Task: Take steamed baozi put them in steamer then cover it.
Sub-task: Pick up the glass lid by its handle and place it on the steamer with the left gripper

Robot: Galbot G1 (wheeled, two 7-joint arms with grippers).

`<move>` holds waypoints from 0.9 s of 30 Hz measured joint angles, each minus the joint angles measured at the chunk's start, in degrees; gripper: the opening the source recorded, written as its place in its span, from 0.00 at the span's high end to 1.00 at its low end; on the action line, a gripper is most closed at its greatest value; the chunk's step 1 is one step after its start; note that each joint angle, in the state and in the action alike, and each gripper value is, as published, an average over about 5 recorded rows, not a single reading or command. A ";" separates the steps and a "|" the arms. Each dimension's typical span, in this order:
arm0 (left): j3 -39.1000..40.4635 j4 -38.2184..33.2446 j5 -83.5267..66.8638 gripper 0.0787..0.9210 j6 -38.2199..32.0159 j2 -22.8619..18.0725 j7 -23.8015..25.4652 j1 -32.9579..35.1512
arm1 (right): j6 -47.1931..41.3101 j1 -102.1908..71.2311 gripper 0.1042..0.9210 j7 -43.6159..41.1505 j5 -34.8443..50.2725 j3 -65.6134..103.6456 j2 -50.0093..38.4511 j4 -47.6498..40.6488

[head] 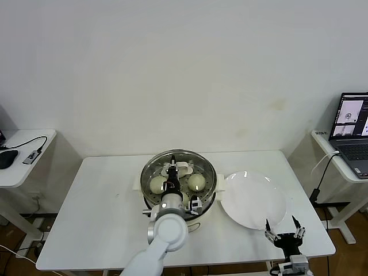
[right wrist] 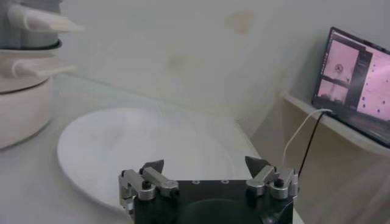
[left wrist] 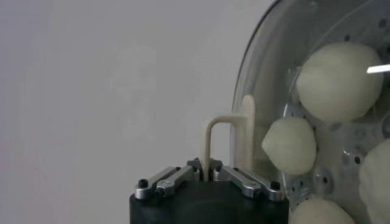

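While right fingers [right wrist: 256, 165] gape, left fingers [left wrist: 237, 176] pinch cover handle [left wrist: 228, 137].

lab: bare desks, laptop [head: 352, 133]

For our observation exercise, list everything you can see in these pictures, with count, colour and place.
Round shiny steel steamer: one, silver on white base, table centre.
Clear glass cover with cream bar handle: one, over the steamer.
Round off-white steamed baozi: four, inside the steamer under the glass.
Flat round white plate: one, beside the steamer on the robot's right.
White rectangular table: one, under everything.
Open dark laptop: one, side desk at right.
Black mouse: one, side desk at left.
Left gripper: shut on the cover's handle.
Right gripper: open, near table's front edge, by the plate.
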 measured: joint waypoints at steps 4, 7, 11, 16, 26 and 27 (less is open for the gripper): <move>0.14 0.15 0.23 0.92 -0.10 -0.27 -0.06 0.13 | 0.02 0.07 0.12 -0.04 -0.10 -0.12 -0.01 -0.13; 0.37 0.14 0.32 0.92 -0.12 -0.54 -0.05 0.29 | 0.03 0.08 0.12 -0.07 -0.20 -0.24 0.00 -0.22; 0.53 0.13 0.40 0.92 -0.12 -0.74 -0.05 0.38 | 0.07 0.10 0.12 -0.11 -0.35 -0.33 0.01 -0.33; 0.72 0.14 0.57 0.92 -0.11 -0.88 0.00 0.42 | 0.11 0.07 0.12 -0.16 -0.51 -0.43 0.04 -0.41; 0.91 0.32 0.83 0.92 -0.10 -0.92 0.13 0.52 | 0.16 0.09 0.12 -0.25 -0.71 -0.63 0.06 -0.55; 0.92 0.34 0.84 0.92 -0.10 -0.93 0.14 0.53 | 0.16 0.10 0.12 -0.26 -0.74 -0.64 0.07 -0.57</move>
